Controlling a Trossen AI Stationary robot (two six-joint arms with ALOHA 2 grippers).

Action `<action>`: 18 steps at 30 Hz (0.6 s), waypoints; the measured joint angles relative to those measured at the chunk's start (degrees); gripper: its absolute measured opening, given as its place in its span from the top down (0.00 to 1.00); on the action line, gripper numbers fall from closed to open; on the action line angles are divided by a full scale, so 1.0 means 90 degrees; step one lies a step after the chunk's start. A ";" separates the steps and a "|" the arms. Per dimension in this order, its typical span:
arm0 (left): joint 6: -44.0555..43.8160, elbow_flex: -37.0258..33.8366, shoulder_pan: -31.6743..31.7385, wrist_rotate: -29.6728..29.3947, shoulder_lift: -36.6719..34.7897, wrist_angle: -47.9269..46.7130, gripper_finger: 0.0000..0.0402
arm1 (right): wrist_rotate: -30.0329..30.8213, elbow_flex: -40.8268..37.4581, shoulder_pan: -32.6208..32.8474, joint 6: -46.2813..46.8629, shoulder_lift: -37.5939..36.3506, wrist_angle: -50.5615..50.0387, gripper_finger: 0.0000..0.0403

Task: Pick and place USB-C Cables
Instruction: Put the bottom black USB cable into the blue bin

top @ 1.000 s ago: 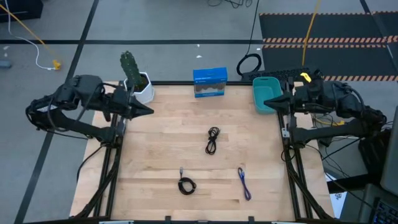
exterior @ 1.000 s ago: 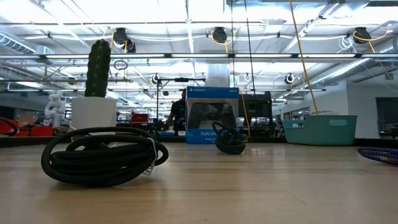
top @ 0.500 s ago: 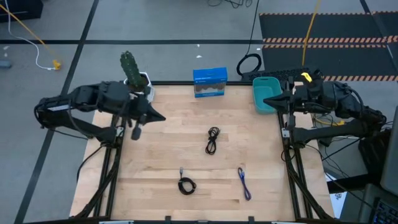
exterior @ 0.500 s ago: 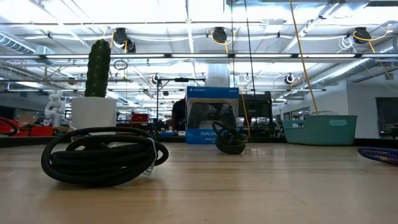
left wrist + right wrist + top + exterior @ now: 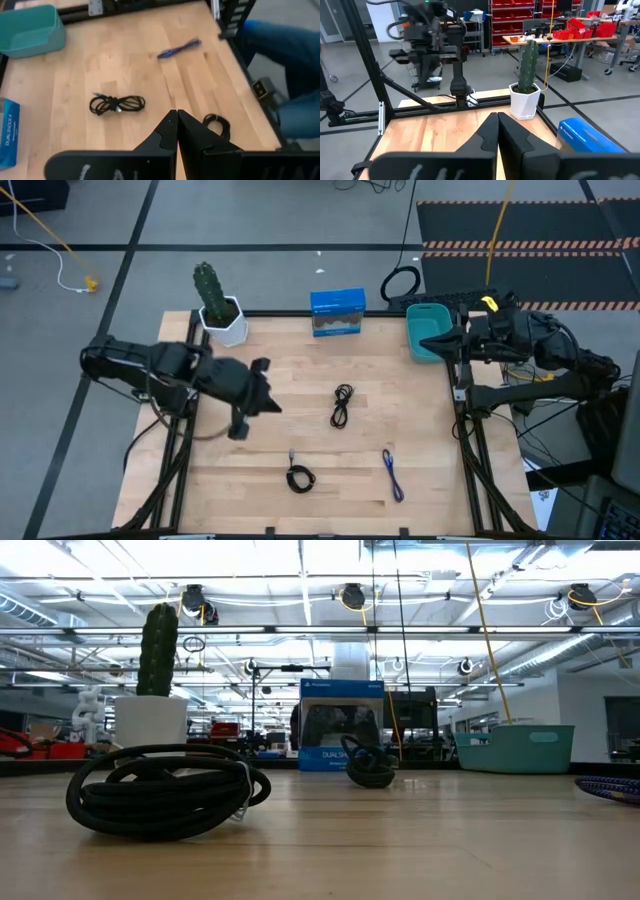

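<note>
Three USB-C cables lie loose on the wooden table: a black bundle [image 5: 342, 405] [image 5: 116, 105] near the middle, a black coil [image 5: 299, 477] [image 5: 165, 790] [image 5: 217, 125] toward the near edge, and a blue-purple one [image 5: 393, 475] [image 5: 179, 48] toward the near right. The teal bin [image 5: 428, 332] [image 5: 30, 30] stands at the far right corner. My left gripper [image 5: 277, 406] [image 5: 176, 118] is shut and hovers over the table, left of the middle black bundle. My right gripper [image 5: 432, 342] [image 5: 497, 120] is shut and waits beside the bin.
A blue controller box [image 5: 337, 313] stands at the far edge, and a potted cactus [image 5: 215, 305] stands at the far left corner. A large black cable ring [image 5: 401, 283] lies on the floor behind the table. A person's legs [image 5: 280, 55] show beyond the table's edge.
My left arm has swung in from the table's left edge, reaching toward the right and the near edge, and it now hangs over the table beside the middle black bundle. Its fingers have stayed shut. The cables have not moved.
</note>
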 joint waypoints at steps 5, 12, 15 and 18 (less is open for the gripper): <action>-0.0263 0.1053 -0.0581 -0.0338 0.1094 -0.0699 0.96 | -0.0003 0.0000 0.0000 -0.0008 0.0078 -0.0021 1.00; -0.1086 0.1983 -0.1115 -0.0372 0.2308 -0.1167 0.88 | -0.0022 -0.0088 0.0000 -0.0015 0.0125 -0.0054 1.00; -0.1713 0.2076 -0.1321 -0.0343 0.2694 -0.1188 0.82 | -0.0024 -0.0242 0.0000 -0.0015 0.0124 0.0002 1.00; -0.2105 0.2083 -0.1531 -0.0299 0.3066 -0.1200 0.77 | -0.0029 -0.0419 0.0000 0.0083 0.0124 0.0000 1.00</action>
